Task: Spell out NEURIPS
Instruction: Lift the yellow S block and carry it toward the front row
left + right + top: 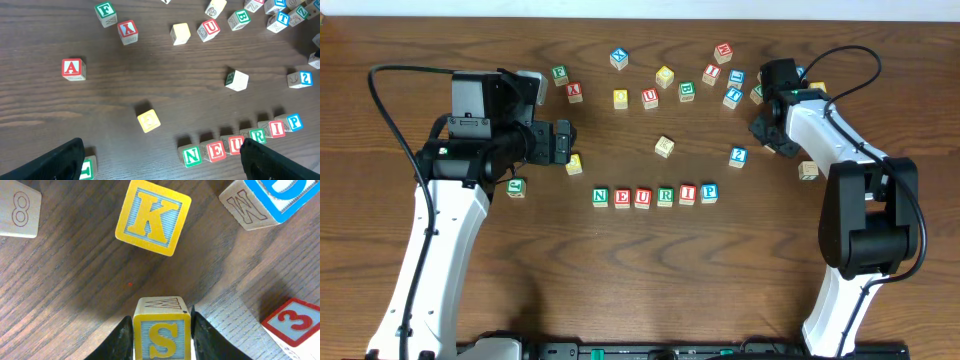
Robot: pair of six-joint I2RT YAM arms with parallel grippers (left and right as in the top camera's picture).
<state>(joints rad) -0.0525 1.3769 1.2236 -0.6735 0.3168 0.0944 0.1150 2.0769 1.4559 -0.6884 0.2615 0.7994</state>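
Six wooden cubes stand in a row at the table's middle: green N, red E, red U, green R, red I, blue P. The left wrist view shows the same row from N to P. My left gripper hangs open to the left of the row, its fingers wide apart and nothing between them. At the back right, my right gripper is part open around the yellow-lettered S cube, a finger to each side. In the overhead view that gripper hides the S.
Several spare cubes lie across the back of the table. A yellow K cube and a red 3 cube sit close to the right gripper. A red A cube and a yellow cube lie near the left gripper.
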